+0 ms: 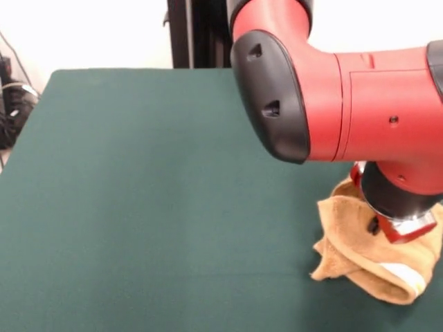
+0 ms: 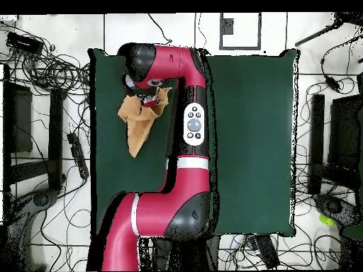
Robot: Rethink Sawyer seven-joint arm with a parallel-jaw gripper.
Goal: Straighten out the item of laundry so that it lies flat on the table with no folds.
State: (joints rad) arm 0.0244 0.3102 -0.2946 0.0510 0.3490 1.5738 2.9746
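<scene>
One towel (crumpled), one table

Even, bright indoor light falling from above, arm casting a soft shadow on the table, towel showing slightly blurred.

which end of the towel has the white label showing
The end of the towel nearest the camera in the front view: the white label lies on that rolled fold. The other end runs under the arm's wrist, no label visible there.
</scene>
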